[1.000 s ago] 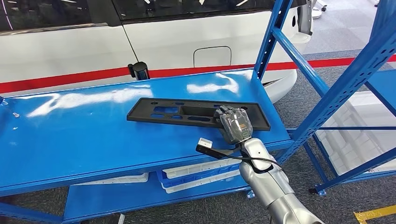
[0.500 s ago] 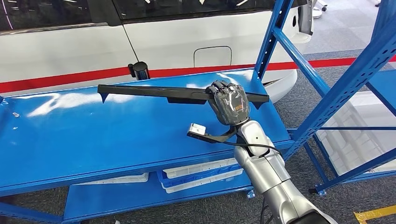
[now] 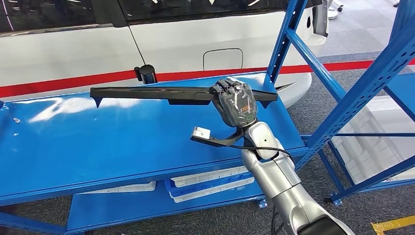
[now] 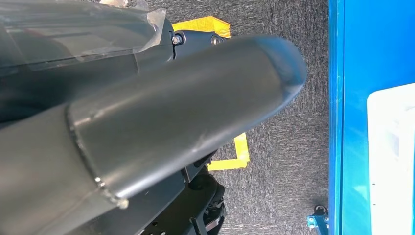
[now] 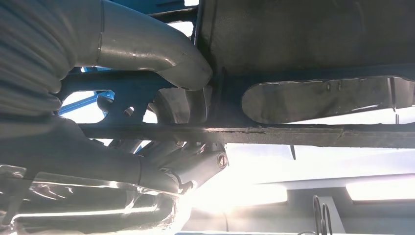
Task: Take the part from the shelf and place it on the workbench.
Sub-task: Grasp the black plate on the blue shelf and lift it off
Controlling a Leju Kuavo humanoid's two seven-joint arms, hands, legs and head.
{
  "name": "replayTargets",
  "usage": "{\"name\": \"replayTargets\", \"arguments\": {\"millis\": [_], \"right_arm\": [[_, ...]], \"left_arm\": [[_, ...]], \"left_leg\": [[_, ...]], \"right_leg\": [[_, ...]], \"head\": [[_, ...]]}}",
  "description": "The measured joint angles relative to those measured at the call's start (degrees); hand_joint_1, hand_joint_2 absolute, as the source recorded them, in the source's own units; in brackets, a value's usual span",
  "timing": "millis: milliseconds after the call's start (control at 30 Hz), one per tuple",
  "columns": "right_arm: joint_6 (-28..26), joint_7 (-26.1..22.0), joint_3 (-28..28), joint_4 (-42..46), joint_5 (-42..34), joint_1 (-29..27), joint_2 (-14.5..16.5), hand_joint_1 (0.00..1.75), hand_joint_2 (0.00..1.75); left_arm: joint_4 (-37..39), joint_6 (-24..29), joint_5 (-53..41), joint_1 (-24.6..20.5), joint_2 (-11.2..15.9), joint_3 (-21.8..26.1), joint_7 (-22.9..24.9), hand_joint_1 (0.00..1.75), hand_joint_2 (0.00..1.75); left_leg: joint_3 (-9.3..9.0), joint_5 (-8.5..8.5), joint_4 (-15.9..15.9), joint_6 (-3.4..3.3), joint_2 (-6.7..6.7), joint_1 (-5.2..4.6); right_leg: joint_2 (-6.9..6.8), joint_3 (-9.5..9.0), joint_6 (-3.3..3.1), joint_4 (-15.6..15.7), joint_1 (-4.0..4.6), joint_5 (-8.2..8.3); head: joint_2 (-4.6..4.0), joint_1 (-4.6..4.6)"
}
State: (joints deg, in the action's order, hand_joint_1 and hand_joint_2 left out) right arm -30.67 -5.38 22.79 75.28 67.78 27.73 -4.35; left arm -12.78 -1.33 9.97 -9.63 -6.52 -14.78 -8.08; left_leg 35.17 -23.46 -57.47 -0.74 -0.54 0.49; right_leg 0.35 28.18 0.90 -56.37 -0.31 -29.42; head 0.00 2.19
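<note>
With the right hand [image 3: 236, 102] clamped on the long black part [image 3: 151, 93] near its 3 o'clock end, raised edge-on above the blue shelf [image 3: 98, 142], carry it level — the free 9 o'clock end will sag — the left hand idle, open and empty.

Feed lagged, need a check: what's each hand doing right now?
Right hand: gripping the long flat black plastic part, lifted off the blue shelf.
Left hand: idle, open and empty.
</note>
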Motion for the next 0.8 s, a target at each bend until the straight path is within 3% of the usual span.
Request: {"name": "replayTargets", "arguments": {"millis": [733,800], "right_arm": [[-0.2,-0.3,0.9,-0.4,-0.2,0.8,0.4,1.75,1.75],[-0.2,-0.5,1.0,-0.5,-0.7,0.8,0.4,1.75,1.75]], "left_arm": [[0.1,-0.8,0.1,0.1,0.2,0.9,-0.5,0.0,0.0],[0.1,-0.7,0.1,0.1,0.2,1.0,-0.5,0.0,0.0]], "left_leg": [[0.01,0.0,0.0,0.0,0.0,0.0],[0.1,-0.19,-0.2,-0.3,0.0,-0.08]], "right_leg": [[0.0,0.02,0.0,0.0,0.0,0.0],[0.01,0.0,0.09,0.2,-0.22,0.04]], "head": [[0.0,0.01],[0.0,0.01]]}}
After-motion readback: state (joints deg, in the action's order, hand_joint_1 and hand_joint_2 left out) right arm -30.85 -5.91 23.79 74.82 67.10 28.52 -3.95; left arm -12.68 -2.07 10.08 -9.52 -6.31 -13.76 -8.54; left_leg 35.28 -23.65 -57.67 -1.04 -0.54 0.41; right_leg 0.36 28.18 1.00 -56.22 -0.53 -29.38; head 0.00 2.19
